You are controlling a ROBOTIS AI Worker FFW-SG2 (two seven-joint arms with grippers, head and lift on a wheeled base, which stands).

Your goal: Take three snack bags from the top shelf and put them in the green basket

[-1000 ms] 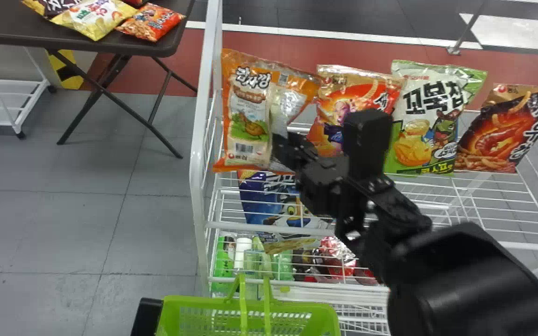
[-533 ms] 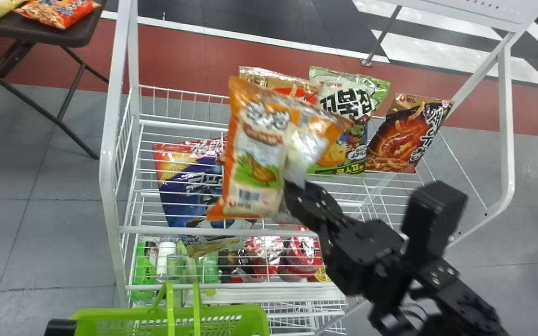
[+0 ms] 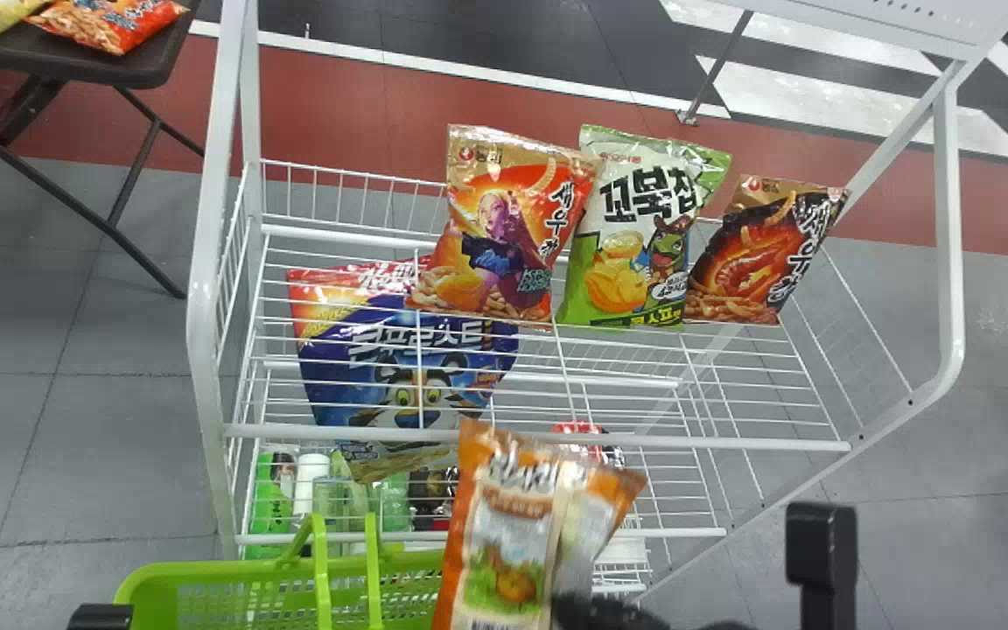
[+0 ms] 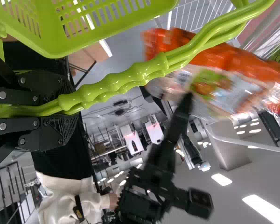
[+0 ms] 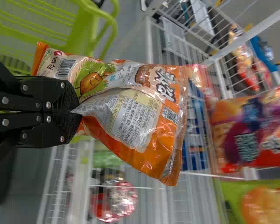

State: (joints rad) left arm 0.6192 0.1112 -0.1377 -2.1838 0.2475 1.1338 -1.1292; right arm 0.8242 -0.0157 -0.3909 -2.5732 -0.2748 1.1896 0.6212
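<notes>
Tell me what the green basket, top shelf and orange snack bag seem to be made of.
Green basket: glossy molded plastic, judging by its slotted walls and smooth highlights.
Top shelf: probably metal with a white coating, given its thin, straight wires.
Orange snack bag: shiny printed film, perhaps foil-lined, from its creases and glare.

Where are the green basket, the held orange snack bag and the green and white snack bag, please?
Green basket (image 3: 224, 570), head view: on its rim.
Orange snack bag (image 5: 130, 120), right wrist view: on its pale text panel.
Green and white snack bag (image 3: 616, 267), head view: on its front.
</notes>
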